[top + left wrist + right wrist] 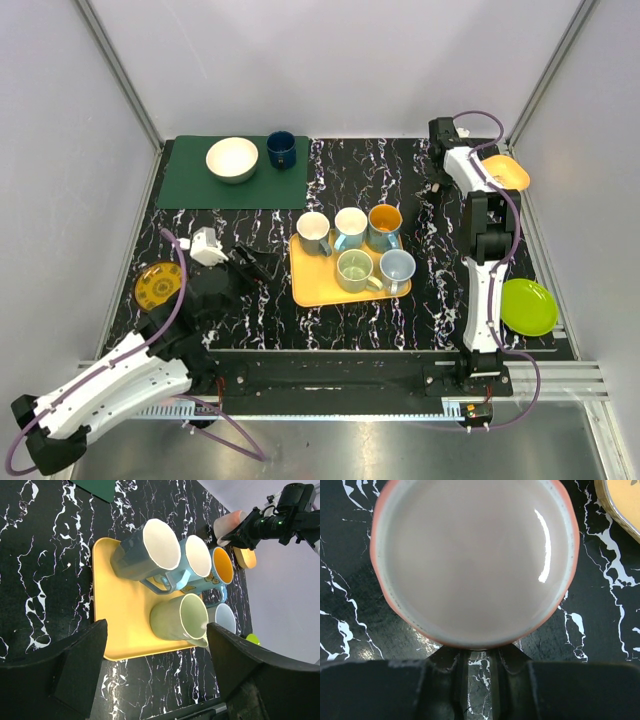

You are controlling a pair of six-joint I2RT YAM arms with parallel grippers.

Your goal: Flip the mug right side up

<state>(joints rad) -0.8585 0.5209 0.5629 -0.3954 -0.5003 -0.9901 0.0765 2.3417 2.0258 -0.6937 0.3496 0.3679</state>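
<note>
Salmon-pink ceramic mug (472,560) sits near the 1 o'clock corner of the black marbled tabletop (400,170), just at 9 o'clock of the orange dish (510,172). Right tool (492,667) points at it, fingers nearly shut, gripping it. The mug's pale glossy round face fills the wrist view; mouth or base, can't tell. Left tool (156,627) is wide open and empty, at 9 o'clock of the yellow plastic tray (125,622).

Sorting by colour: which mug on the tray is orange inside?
The mug at the far row's right end; the other four are white, green or pale blue inside.
</note>
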